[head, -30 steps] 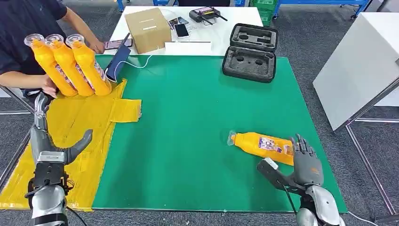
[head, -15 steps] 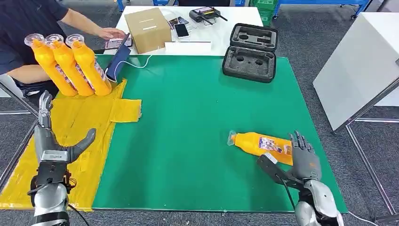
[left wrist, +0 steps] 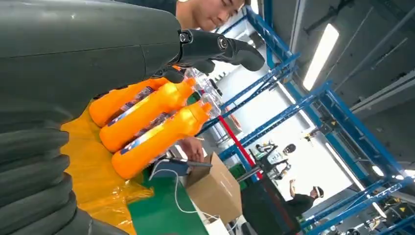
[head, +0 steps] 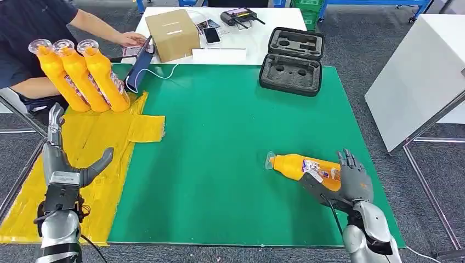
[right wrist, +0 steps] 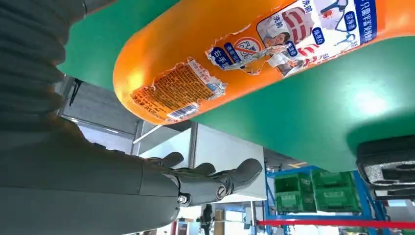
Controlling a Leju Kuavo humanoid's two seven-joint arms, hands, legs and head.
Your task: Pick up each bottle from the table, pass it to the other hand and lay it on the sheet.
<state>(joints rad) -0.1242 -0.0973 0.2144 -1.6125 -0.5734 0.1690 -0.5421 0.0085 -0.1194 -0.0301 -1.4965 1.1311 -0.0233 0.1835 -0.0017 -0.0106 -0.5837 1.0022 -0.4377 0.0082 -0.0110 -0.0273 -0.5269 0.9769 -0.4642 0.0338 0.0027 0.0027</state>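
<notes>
While fingers spread, right hand (head: 355, 185) brackets lying bottle (head: 302, 166) ungripped, left hand (head: 61, 164) open, empty

A green-covered tabletop (head: 219, 164) carries a crinkled yellow plastic sheet (head: 82, 159) along its left side, one orange plastic bottle (head: 299, 166) lying flat near right, and an open black foam-lined case (head: 290, 60) at the far edge.

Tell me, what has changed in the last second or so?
The right hand has closed in on the lying bottle, its thumb now against the label; no firm grip shows yet. The left hand shifted slightly over the yellow sheet, fingers spread. The person's hand moved toward the cardboard box. The three bottles on the sheet stayed put.
</notes>
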